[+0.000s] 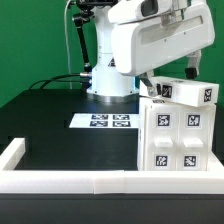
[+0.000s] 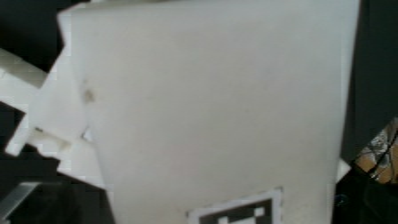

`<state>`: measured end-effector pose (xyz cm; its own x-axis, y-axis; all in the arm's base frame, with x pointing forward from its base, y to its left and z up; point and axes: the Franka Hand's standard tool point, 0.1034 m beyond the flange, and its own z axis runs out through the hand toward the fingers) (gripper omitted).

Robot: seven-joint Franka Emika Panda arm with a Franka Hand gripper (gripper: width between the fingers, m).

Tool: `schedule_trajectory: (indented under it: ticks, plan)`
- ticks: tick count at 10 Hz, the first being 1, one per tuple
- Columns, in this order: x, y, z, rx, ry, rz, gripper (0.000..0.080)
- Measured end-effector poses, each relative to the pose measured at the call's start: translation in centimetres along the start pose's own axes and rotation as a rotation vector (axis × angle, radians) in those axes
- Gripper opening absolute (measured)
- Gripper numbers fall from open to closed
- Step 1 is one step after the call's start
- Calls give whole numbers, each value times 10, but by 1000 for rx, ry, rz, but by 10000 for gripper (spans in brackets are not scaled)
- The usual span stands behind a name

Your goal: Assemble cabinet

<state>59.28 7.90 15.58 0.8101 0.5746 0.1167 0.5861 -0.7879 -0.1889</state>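
Observation:
The white cabinet body (image 1: 180, 135) stands upright at the exterior view's right, its front face carrying several black-and-white tags. A tagged white top part (image 1: 186, 93) sits across its upper end. My gripper (image 1: 150, 90) reaches down at the cabinet's upper left corner, under the big white wrist housing. In the wrist view a broad white face of the cabinet (image 2: 205, 110) fills the space between the jaws, with a tag (image 2: 240, 212) at its edge. The fingertips are hidden by the cabinet, which sits unclamped between them.
The marker board (image 1: 105, 121) lies flat on the black table in front of the robot base (image 1: 108, 85). The low white border frame (image 1: 60, 180) runs along the near edge and the exterior view's left side. The cabinet stands close to the frame's right corner.

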Motion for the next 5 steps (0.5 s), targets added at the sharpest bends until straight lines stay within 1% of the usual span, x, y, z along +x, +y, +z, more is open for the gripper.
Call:
schedule_trajectory:
  ticks: [2,3,4,5]
  plan:
    - [1,0,3,-14,12,11,797]
    - [0,0,4,-14,11,11,662]
    - [1,0,4,-15,13,11,564]
    - [1,0,4,-15,13,12,564]
